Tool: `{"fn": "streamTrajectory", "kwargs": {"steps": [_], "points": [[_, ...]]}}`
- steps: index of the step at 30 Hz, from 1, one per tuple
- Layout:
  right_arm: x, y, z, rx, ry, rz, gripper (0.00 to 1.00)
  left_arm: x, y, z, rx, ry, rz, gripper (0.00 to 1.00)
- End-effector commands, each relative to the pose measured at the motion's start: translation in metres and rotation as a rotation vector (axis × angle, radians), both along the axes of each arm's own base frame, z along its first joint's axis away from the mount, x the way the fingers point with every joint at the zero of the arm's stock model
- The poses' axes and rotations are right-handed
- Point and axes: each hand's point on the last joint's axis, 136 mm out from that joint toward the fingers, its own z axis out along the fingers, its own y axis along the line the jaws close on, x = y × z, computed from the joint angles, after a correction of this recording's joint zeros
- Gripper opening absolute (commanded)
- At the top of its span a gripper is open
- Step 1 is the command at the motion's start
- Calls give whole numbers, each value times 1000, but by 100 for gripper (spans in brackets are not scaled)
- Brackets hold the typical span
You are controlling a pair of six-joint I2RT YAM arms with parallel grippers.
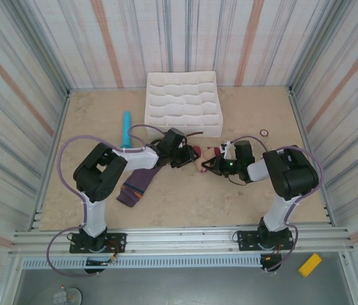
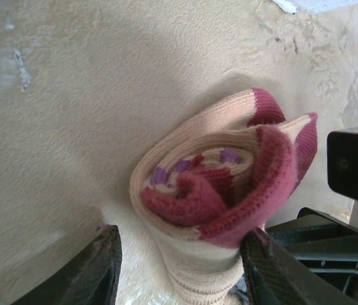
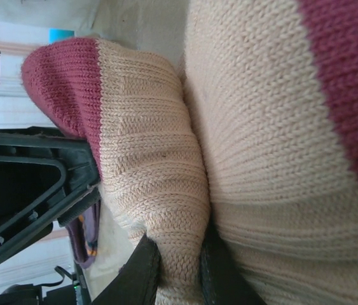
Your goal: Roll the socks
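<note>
Item: beige sock [image 2: 223,190], maroon toe and heel, wound into a loose roll with purple dots showing at the core. It lies on the table [image 1: 185,197] at mid-width, between the two grippers.
Left gripper [image 2: 179,254]: fingers [image 2: 93,270] part-way apart, one on each side of the roll. The far one touches the knit, the near one stands clear with bare tabletop between.
Right gripper [image 3: 179,267]: fingers [image 3: 144,273] narrow, pinching a fold of the beige sock.
Item: purple sock [image 1: 137,187], flat on the table beside the left arm, well apart from the roll.
Also present: white compartment tray [image 1: 183,105] at the back; blue cylinder [image 1: 126,127] to its left.
</note>
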Motion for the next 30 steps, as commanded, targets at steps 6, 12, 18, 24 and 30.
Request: {"fn": "streamTrajectory", "kwargs": {"steps": [6, 12, 18, 24, 30], "points": [[-59, -39, -81, -201, 408, -128, 0, 2, -14, -16, -1, 10, -2, 36], [-52, -39, -70, -200, 372, -123, 11, 2, -11, -23, 19, 23, 21, 13], [-43, -41, -36, -261, 244, -69, 31, 0, 8, -19, 77, 32, 48, 2], [-37, -32, 14, -406, 24, 32, 56, -7, 25, -11, 134, 59, 46, 0], [-41, -5, 56, -639, -284, 154, 78, -31, 46, -15, 155, 123, 59, 0]]}}
